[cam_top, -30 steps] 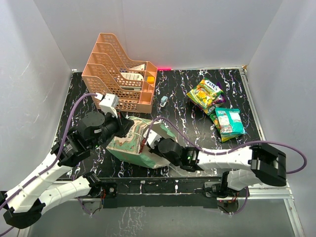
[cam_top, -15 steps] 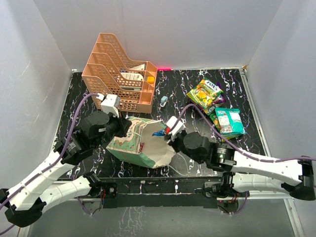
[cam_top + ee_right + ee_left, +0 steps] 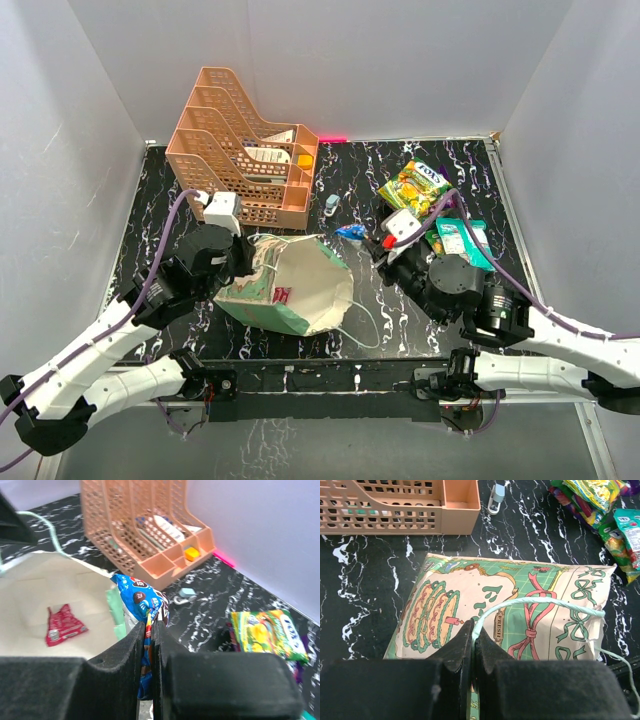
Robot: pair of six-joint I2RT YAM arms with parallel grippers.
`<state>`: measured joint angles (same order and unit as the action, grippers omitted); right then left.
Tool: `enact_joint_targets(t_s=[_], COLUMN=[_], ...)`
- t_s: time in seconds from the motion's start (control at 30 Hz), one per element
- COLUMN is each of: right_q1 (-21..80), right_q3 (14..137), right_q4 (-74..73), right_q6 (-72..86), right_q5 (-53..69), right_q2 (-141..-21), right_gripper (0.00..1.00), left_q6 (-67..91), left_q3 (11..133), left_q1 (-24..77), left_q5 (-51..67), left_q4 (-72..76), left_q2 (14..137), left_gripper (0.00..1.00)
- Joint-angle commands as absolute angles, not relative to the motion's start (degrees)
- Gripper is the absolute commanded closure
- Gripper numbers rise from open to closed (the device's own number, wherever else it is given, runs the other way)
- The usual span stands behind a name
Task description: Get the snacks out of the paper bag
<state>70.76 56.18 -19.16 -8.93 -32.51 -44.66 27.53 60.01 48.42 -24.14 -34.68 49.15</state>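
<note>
My right pincer [image 3: 150, 626] is clamped on a glossy, crinkly blue snack packet [image 3: 141, 600], whose long axis runs forward out of my fingertips toward the orange lattice rack [image 3: 150, 540]. To its left the mint paper bag [image 3: 40, 590] lies on its side, cream mouth open toward it, with a small red packet [image 3: 62, 626] inside. My left pincer [image 3: 471, 632] is pinched on the bag's thin string handle [image 3: 535, 601].

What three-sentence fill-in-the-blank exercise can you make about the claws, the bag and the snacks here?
The right claw pinches a ____ snack.
The left claw is shut on the paper bag's string ____.
The packet visible inside the bag is ____.
Missing words: blue; handle; red.
</note>
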Motion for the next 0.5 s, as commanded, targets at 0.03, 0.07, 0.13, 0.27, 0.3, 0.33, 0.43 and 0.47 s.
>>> enact_joint_targets(t_s=[0.03, 0.07, 0.13, 0.27, 0.3, 0.33, 0.43, 0.47], right_q1=[70.7, 70.6, 69.2, 56.9, 53.0, 49.9, 39.2, 35.4], right_q3=[56.7, 55.9, 54.4, 52.5, 52.0, 51.3, 49.7, 49.3], right_q4=[-9.6, -6.4, -1.7, -0.8, -1.4, -1.9, -3.3, -3.8], right_q6=[-10.9, -10.8, -13.2, -11.8, -10.6, -9.5, -3.7, -1.2], right_q5=[-54.6, -59.1, -66.6, -63.2, -61.4, -60.3, -56.0, -54.2], right_q2=[-45.5, -46.1, -48.0, -51.1, -51.9, -52.9, -55.8, -56.6], right_gripper=[0.93, 0.93, 0.93, 0.93, 0.93, 0.93, 0.93, 0.93], left_q6=[28.3, 28.3, 28.2, 26.1, 24.8, 23.5, 18.0, 16.3], left_q3=[61.9, 61.9, 62.1, 63.6, 64.2, 65.0, 67.6, 68.8], left_q1=[48.2, 48.3, 48.3, 48.2, 48.3, 48.3, 48.3, 48.3], left_q5=[-28.6, -28.8, -29.4, -30.5, -30.8, -31.1, -31.0, -31.2], left_q4=[-37.0, -37.1, -37.0, -36.8, -36.7, -36.4, -35.0, -34.9], left_q2=[48.3, 48.3, 48.2, 47.9, 47.8, 47.7, 47.6, 47.8], left_gripper=[1.00, 1.00, 1.00, 1.00, 1.00, 1.00, 1.00, 1.00])
